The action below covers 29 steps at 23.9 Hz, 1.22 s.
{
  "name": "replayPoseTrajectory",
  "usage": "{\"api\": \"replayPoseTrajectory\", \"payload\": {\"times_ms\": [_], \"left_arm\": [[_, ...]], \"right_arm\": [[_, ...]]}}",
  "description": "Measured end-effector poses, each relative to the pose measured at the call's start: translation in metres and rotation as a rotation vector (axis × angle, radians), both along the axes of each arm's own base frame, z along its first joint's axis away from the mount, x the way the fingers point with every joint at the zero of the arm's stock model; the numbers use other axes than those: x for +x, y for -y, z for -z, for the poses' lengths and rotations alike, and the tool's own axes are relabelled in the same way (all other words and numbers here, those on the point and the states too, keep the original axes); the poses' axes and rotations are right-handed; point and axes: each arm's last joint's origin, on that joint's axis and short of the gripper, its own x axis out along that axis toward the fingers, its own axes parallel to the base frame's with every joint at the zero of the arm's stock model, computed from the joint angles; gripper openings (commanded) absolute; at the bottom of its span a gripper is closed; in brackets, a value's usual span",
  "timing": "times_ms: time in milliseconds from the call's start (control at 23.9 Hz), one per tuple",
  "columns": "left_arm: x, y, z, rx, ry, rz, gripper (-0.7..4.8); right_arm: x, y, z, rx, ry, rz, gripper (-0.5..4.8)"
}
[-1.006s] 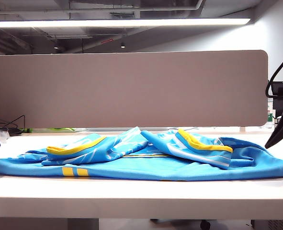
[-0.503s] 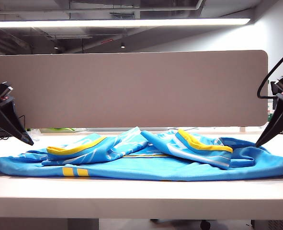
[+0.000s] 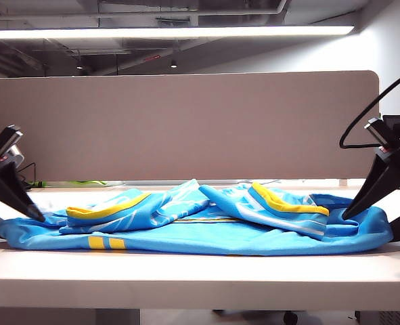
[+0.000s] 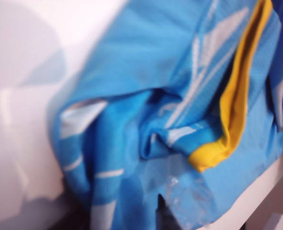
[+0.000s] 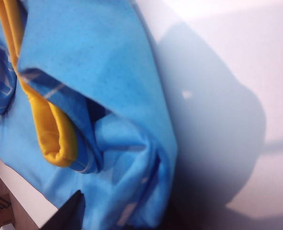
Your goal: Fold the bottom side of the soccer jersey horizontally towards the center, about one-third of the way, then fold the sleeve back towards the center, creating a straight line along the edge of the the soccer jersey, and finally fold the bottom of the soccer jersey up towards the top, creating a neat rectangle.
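The soccer jersey (image 3: 213,237) lies spread along the white table (image 3: 200,277), sky blue, with both yellow-trimmed sleeves (image 3: 108,210) (image 3: 291,202) folded onto its middle. My left gripper (image 3: 13,222) straddles its left end and my right gripper (image 3: 375,225) its right end. In the left wrist view the jersey (image 4: 146,72) bunches between the half-closed fingers of the left gripper (image 4: 119,215). The right wrist view shows the jersey (image 5: 84,48) crumpled the same way inside the right gripper (image 5: 127,213). Both pairs of fingers still stand visibly apart.
A tall beige partition board (image 3: 186,125) stands along the table's far edge. A black cable (image 3: 362,128) loops above the right arm. Bare white tabletop shows beyond each end of the shirt.
Both grippers came down and inward onto the jersey's two ends. Their jaws have narrowed, and the cloth ends have been pushed in and bunched.
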Motion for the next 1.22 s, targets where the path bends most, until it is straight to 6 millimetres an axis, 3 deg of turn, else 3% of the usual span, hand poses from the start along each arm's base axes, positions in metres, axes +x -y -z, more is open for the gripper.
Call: {"api": "replayPoseTrajectory", "payload": {"times_ms": [84, 252, 419, 629, 755, 838, 922, 1090, 1216], "left_arm": [[0.000, 0.001, 0.000, 0.008, 0.005, 0.005, -0.04], [-0.003, 0.001, -0.002, -0.051, 0.008, 0.032, -0.04], [-0.021, 0.003, -0.031, -0.015, 0.041, 0.057, -0.04], [-0.062, 0.006, -0.075, 0.052, 0.067, 0.081, -0.04], [-0.105, 0.010, -0.112, 0.093, 0.152, 0.086, -0.04], [-0.123, 0.011, -0.127, 0.134, 0.231, 0.050, -0.04], [-0.126, 0.011, -0.136, 0.147, 0.296, 0.008, -0.04], [-0.097, 0.008, -0.143, 0.107, 0.418, -0.093, -0.04], [-0.049, 0.003, -0.136, 0.048, 0.465, -0.160, -0.04]], "right_arm": [[0.000, 0.000, 0.000, -0.006, -0.001, 0.005, 0.00], [-0.005, 0.001, 0.000, -0.034, -0.015, 0.020, -0.06], [-0.019, 0.001, -0.033, -0.054, 0.080, 0.008, -0.06], [-0.058, -0.001, -0.066, -0.102, 0.107, -0.054, -0.06], [-0.102, -0.001, -0.096, -0.143, 0.196, -0.074, -0.06], [-0.117, -0.001, -0.109, -0.155, 0.274, -0.047, -0.06], [-0.123, -0.001, -0.116, -0.164, 0.326, -0.003, -0.06], [-0.096, 0.001, -0.119, -0.136, 0.394, 0.073, -0.06], [-0.042, 0.004, -0.116, -0.123, 0.389, 0.099, -0.06]]}}
